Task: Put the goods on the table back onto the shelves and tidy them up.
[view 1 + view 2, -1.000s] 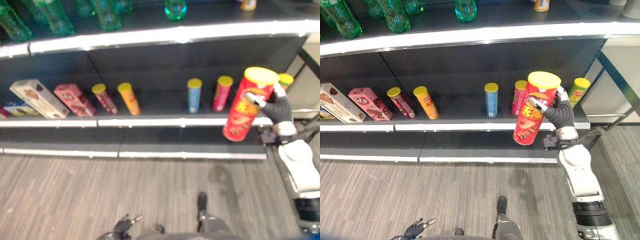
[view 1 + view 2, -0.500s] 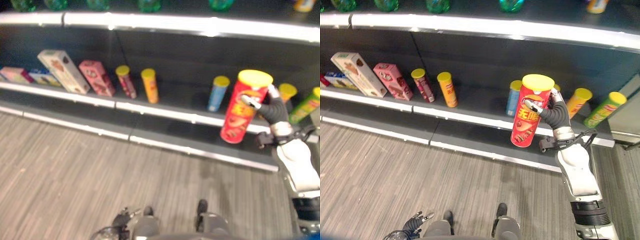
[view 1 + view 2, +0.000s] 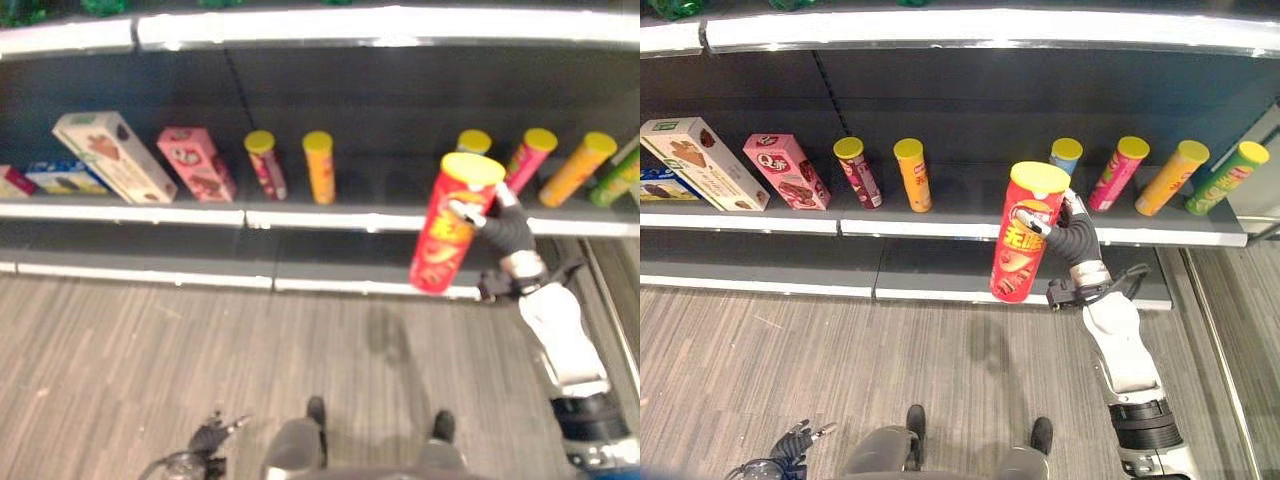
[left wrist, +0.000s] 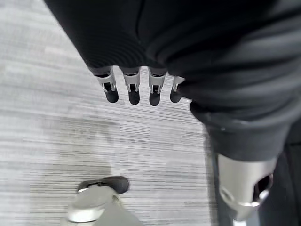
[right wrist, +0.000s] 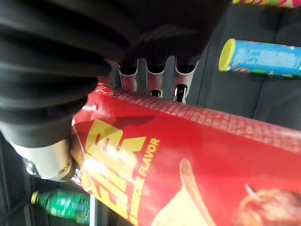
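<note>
A tall red chips can (image 3: 1028,235) with a yellow lid is held upright, slightly tilted, in front of the lower shelf (image 3: 940,228). My right hand (image 3: 1075,240) is shut on it, fingers (image 5: 155,80) wrapped round the red can (image 5: 197,160). Right behind the can a small blue can (image 3: 1065,155) stands on the shelf. My left hand (image 3: 792,442) hangs low by the floor with relaxed fingers (image 4: 132,92) and holds nothing.
The lower shelf carries a beige box (image 3: 705,165), a pink box (image 3: 785,170), a dark red can (image 3: 857,172), an orange can (image 3: 912,175), and at the right a pink can (image 3: 1118,172), an orange can (image 3: 1170,178) and a green can (image 3: 1228,177). A gap lies between the orange can and the blue can.
The camera has swung, so the whole shelf has shifted in the picture and more cans show at the right. My right hand still holds the red can before the shelf.
</note>
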